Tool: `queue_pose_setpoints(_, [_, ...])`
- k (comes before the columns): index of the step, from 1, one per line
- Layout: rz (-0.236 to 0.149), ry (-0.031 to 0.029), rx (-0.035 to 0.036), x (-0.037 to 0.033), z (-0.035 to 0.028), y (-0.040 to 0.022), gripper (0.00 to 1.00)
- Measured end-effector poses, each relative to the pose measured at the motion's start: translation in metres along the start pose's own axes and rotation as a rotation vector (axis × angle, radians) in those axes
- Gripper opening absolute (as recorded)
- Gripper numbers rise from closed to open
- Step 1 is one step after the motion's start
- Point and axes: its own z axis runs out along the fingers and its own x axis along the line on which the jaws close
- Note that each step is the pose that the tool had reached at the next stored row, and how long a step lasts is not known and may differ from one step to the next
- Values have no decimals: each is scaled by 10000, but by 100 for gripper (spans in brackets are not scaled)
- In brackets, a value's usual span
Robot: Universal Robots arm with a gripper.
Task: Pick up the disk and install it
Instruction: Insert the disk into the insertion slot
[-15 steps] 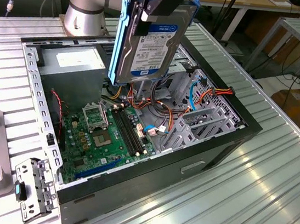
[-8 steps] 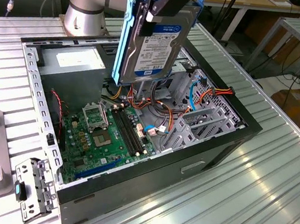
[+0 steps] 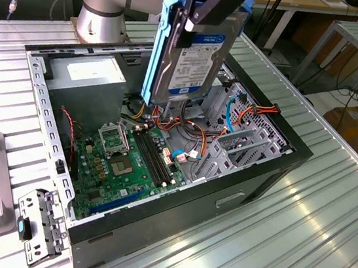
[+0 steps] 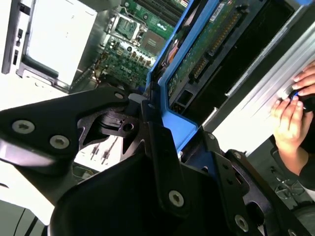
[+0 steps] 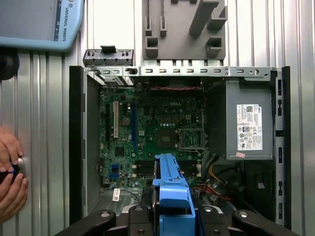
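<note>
metal table [image 3: 297, 242], open computer case [image 3: 150, 249] holding motherboard [image 3: 122, 166], power supply [image 3: 85, 72], fingers [image 3: 213, 8] clamped on disk [image 3: 192, 56] above

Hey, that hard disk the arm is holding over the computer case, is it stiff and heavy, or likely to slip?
Probably stiff: the disk is a metal-bodied slab, hanging upright from the hand without sagging. Likely dense for its size. Its blue rails look like smooth plastic, so it might slip if the grip loosens.

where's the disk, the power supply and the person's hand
the disk [image 3: 193, 66]: exterior view, on its white label
the power supply [image 5: 248, 125]: first wrist view, on its white sticker
the hand [image 4: 288, 120]: second wrist view, on its back
</note>
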Motion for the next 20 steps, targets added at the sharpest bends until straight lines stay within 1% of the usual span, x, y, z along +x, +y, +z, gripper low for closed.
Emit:
queue_pose_setpoints(2, [0,0,1,108,8,-3,37])
queue_pose_setpoints(4, [0,-1,1,197,21,-11,37])
queue_pose_setpoints(5, [0,0,0,223,26,-21,37])
queue_pose_setpoints(6, [0,0,0,256,35,-51,37])
queue_pose_setpoints(7, [1,1,1,265,46,-116,37])
queue_pose_setpoints(8, [1,5,0,265,56,-207,37])
queue_pose_setpoints(9, [0,8,1,264,63,-257,37])
queue_pose_setpoints(10, [0,9,1,263,69,-289,37])
queue_pose_setpoints(11, [0,10,1,262,78,-343,37])
queue_pose_setpoints(12, [0,9,2,263,84,-369,37])
queue_pose_setpoints(13, [1,10,2,261,91,-420,37])
queue_pose_setpoints(16, [1,11,2,260,108,-520,37])
queue_pose_setpoints(20, [0,13,2,258,138,-639,37])
